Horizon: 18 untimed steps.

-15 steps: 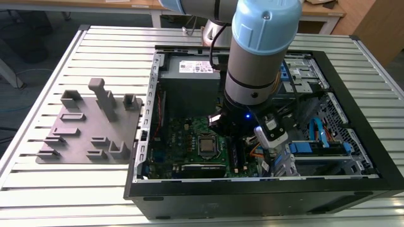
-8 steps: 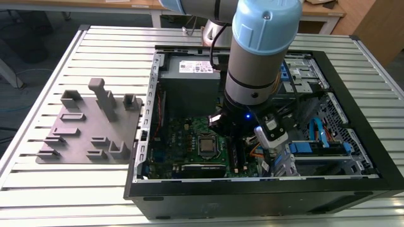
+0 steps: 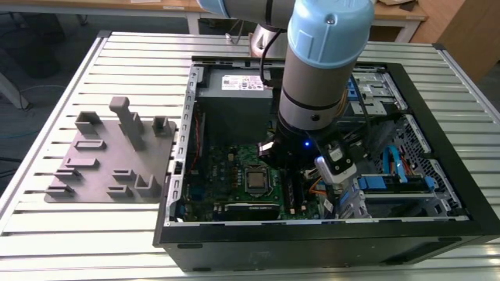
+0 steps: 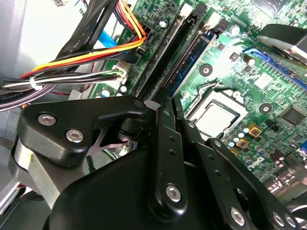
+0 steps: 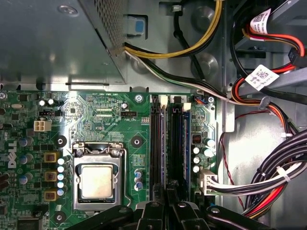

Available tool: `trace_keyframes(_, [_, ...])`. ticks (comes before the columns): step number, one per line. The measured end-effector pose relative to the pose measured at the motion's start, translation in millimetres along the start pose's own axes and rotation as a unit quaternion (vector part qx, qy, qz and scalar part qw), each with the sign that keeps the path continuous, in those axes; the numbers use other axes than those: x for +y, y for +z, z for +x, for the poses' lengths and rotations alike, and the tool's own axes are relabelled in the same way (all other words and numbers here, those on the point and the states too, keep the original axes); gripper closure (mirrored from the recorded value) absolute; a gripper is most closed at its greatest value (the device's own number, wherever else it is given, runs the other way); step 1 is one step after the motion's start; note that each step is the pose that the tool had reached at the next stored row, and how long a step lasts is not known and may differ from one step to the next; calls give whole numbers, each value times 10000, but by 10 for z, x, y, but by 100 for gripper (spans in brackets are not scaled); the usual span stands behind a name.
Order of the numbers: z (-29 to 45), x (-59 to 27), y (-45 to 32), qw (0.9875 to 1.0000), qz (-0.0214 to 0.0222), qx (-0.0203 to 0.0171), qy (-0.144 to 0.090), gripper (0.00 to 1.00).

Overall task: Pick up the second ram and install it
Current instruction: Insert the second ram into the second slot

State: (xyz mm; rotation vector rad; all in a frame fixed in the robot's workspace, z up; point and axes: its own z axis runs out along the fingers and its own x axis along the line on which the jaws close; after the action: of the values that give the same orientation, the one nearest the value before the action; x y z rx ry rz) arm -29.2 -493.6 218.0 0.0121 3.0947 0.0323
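Observation:
In both wrist views my gripper [image 5: 168, 199] [image 4: 165, 103] hangs over the motherboard's long black memory slots [image 5: 156, 143], its fingers drawn close together. The second ram [image 5: 166, 143] [image 4: 173, 62] shows edge-on as a thin dark strip running out from between the fingertips, in line with a slot; the gripper is shut on it. How deep it sits in the slot I cannot tell. Another dark blue-green stick [image 5: 184, 143] [image 4: 192, 55] stands in a neighbouring slot. In the exterior view the arm [image 3: 317, 88] reaches down into the open computer case [image 3: 312, 234].
The processor socket [image 5: 98, 181] [image 3: 258, 178] lies beside the slots. Bundled cables [image 5: 268, 182] [image 4: 86, 57] crowd the other side, close to the fingers. A metal power supply box [image 5: 48, 43] sits beyond the board. A grey fixture plate [image 3: 93, 170] with upright posts stands at the exterior view's left.

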Motion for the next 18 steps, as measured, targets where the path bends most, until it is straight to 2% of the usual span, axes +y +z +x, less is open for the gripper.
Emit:
trace_keyframes(7, [0,0,25,10000,1,0,0,89])
trace_keyframes(12, [0,0,32,10000,42,-1,-2,89])
trace_keyframes(18, [0,0,28,10000,64,-1,-3,89])
